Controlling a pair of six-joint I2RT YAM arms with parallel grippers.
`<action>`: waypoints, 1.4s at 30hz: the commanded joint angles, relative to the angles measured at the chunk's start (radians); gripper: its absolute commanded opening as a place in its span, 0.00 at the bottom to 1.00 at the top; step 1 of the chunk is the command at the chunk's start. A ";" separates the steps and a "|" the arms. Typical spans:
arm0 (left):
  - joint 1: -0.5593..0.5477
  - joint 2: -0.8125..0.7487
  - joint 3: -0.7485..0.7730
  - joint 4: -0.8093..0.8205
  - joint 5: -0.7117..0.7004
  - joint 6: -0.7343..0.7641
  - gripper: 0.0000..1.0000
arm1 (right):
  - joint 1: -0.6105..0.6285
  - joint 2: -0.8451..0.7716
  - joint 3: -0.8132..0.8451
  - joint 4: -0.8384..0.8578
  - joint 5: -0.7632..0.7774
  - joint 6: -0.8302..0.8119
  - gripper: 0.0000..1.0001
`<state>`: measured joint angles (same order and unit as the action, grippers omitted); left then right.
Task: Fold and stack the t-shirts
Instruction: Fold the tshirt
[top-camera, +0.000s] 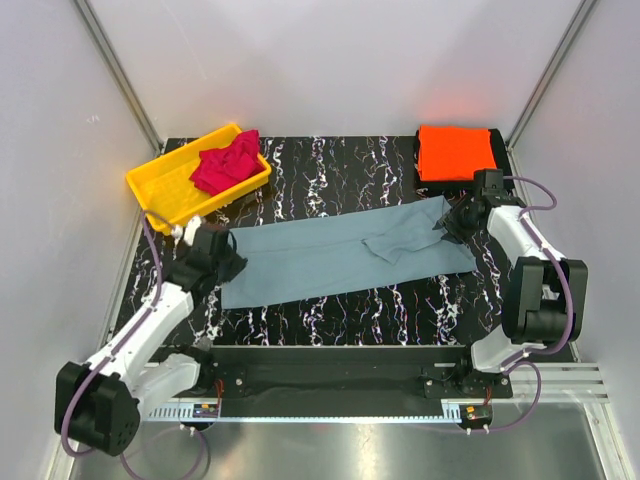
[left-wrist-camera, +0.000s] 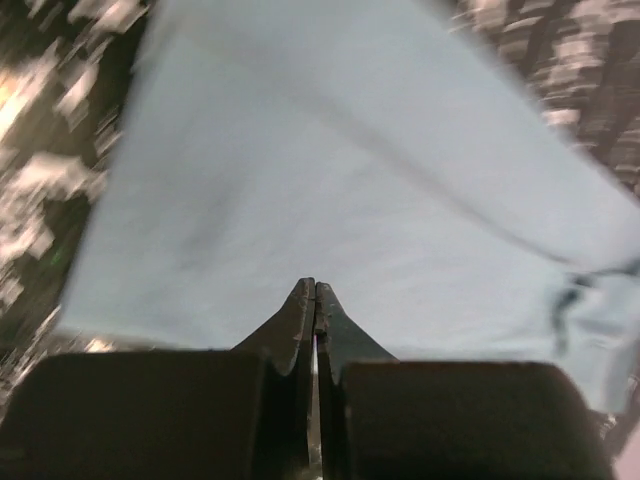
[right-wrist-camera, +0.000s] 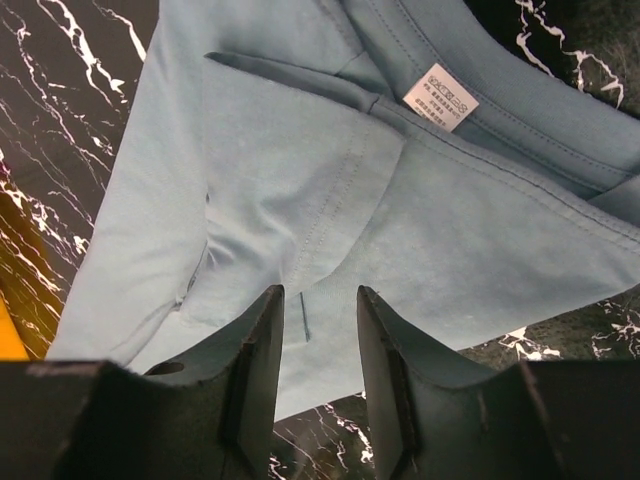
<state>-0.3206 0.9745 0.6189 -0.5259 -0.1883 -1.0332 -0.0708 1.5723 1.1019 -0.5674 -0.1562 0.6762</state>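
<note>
Grey-blue t-shirt (top-camera: 330, 262): lies as a long band across the middle of the table (top-camera: 340, 165); the collar end is to the right, with a sleeve flap folded over on top near that end.
Left gripper (top-camera: 228, 262): at the shirt's left end; jaws pressed fully together; the wrist view is blurred, so you cannot tell whether cloth is pinched between the tips or only lies beneath them.
Right gripper (top-camera: 452, 222): over the shirt's right end; jaws stand apart with nothing between them; the cloth is just below, near the neck label (right-wrist-camera: 441, 97).
Other shirts: orange t-shirt (top-camera: 457, 152) folded at the far right corner; crimson t-shirt (top-camera: 226, 165) bunched in the yellow bin (top-camera: 160, 195).
Risk, uneven hold: if you lift from the left while the right has no grip, the band would likely drag and skew; the lengthwise fold could fall open.
Risk, partial pinch: closing the right jaws here may catch only the top layer; the sleeve flap would peel off and the lower layers stay down.
Risk, neighbours: your right arm works close to the orange t-shirt; a wide swing could nudge it.
Risk, limp cloth: it will probably sag and crease unless both ends rise together.
</note>
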 joint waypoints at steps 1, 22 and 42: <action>-0.005 0.108 0.122 0.217 0.127 0.246 0.00 | 0.005 0.006 -0.008 0.001 0.026 0.046 0.42; -0.120 1.061 0.806 -0.135 0.093 0.497 0.00 | 0.008 0.015 0.010 0.008 0.018 -0.024 0.42; 0.074 0.727 0.365 -0.105 -0.080 0.291 0.00 | 0.273 0.184 0.104 0.040 0.148 0.086 0.48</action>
<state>-0.2604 1.7489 1.0653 -0.5579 -0.0956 -0.7059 0.1768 1.7321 1.1568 -0.5606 -0.0849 0.7300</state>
